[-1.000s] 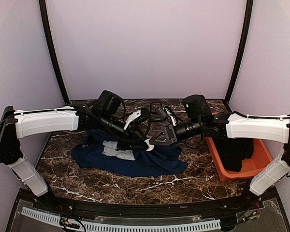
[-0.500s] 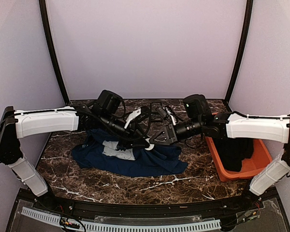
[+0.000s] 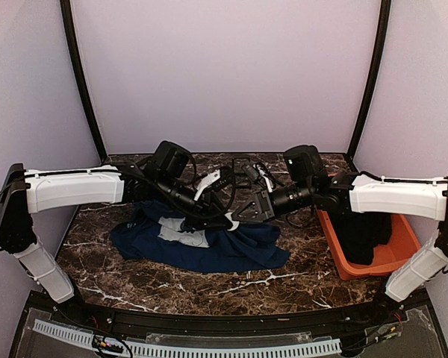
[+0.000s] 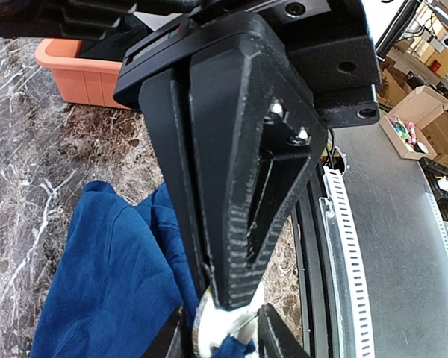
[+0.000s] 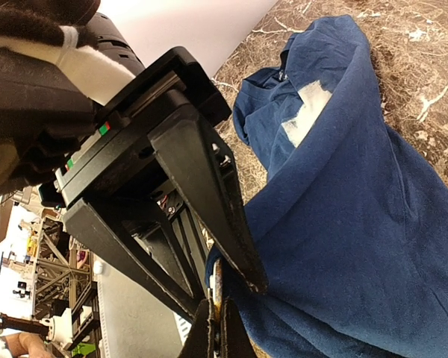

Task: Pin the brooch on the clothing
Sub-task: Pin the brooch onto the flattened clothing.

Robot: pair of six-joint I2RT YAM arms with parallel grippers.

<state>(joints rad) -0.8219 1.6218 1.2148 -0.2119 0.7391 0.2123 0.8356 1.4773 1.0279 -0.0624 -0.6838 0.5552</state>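
Note:
The clothing [image 3: 201, 246] is a navy T-shirt lying crumpled on the marble table, and both arms meet above its right part. My right gripper [image 5: 220, 337] is shut on the rim of the brooch [image 5: 218, 289], seen edge-on. In the left wrist view the brooch [image 4: 213, 328] shows its white back and a thin pin, with a fold of blue clothing [image 4: 97, 283] at its lower edge. My left gripper [image 4: 222, 339] straddles the brooch, its jaws partly closed with small gaps either side. In the top view, the left gripper [image 3: 222, 219] and the right gripper [image 3: 241, 213] are tip to tip.
An orange bin [image 3: 343, 261] holding a black garment [image 3: 362, 235] stands on the table at the right. Black cables and a small dark object [image 3: 243, 168] lie behind the grippers. The table's near edge carries a white slotted rail [image 4: 347, 253].
My left gripper's jaws have narrowed around the brooch, and the left arm has edged slightly right. The right gripper keeps its hold on the brooch.

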